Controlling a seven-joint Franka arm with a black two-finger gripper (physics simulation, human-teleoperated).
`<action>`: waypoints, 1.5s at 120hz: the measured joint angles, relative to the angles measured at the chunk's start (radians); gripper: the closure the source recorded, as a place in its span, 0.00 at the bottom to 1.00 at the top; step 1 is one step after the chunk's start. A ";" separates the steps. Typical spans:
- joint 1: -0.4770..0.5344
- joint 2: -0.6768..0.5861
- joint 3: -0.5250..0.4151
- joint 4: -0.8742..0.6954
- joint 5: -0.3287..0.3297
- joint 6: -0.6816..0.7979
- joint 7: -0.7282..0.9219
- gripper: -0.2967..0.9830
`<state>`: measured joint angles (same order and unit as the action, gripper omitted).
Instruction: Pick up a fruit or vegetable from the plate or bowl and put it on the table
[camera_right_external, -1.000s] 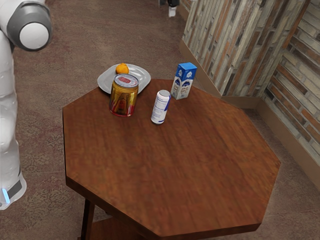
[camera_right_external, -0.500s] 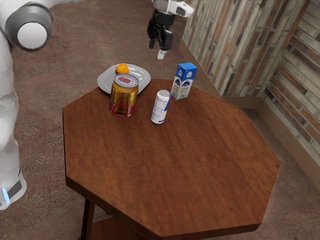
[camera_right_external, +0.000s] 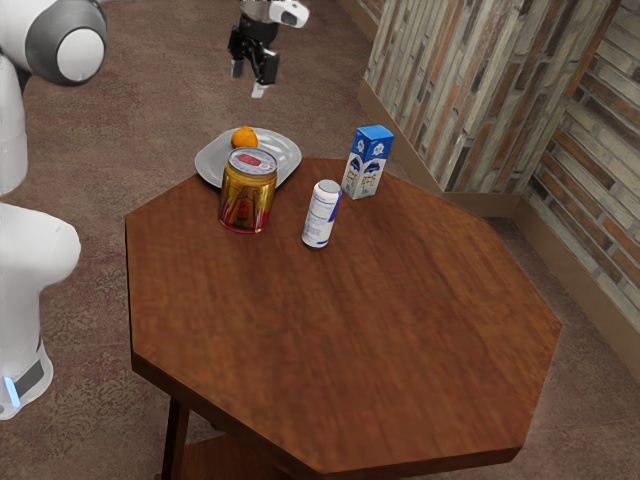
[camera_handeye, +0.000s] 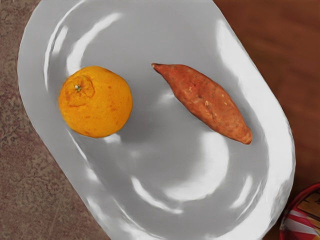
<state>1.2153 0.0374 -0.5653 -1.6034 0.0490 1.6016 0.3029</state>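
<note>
My gripper (camera_right_external: 249, 80) hangs in the air above and beyond the grey plate (camera_right_external: 284, 147) in the exterior view, its two fingers apart with nothing between them. An orange (camera_right_external: 244, 138) rests on the plate, behind the gold can. Seen from the hand, the plate (camera_handeye: 165, 30) lies below, with the round orange (camera_handeye: 95, 102) on one side and a reddish-brown sweet potato (camera_handeye: 207, 101) on the other, not touching. The can covers part of the plate in the exterior view. Bare wood of the table (camera_right_external: 360, 340) stretches toward the viewer.
A gold-and-red can (camera_right_external: 248, 193) stands right by the plate; its edge (camera_handeye: 302, 220) shows in the wrist view. A white can (camera_right_external: 321, 215) and a blue-and-white carton (camera_right_external: 367, 163) stand upright farther toward the exterior view's right. Behind them rises a wood-panelled wall (camera_right_external: 470, 90).
The gripper has come into the exterior view from its top edge, then moved toward the exterior view's left, over to the plate's side. The objects on the table have stayed put.
</note>
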 joint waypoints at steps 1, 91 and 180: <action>0.011 0.006 -0.011 0.000 0.005 0.006 0.002 0.25; 0.018 0.093 -0.084 -0.080 0.086 0.046 0.103 0.25; -0.051 0.239 -0.022 0.037 0.093 -0.003 0.122 0.25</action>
<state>1.1645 0.2760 -0.5875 -1.5668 0.1417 1.5984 0.4252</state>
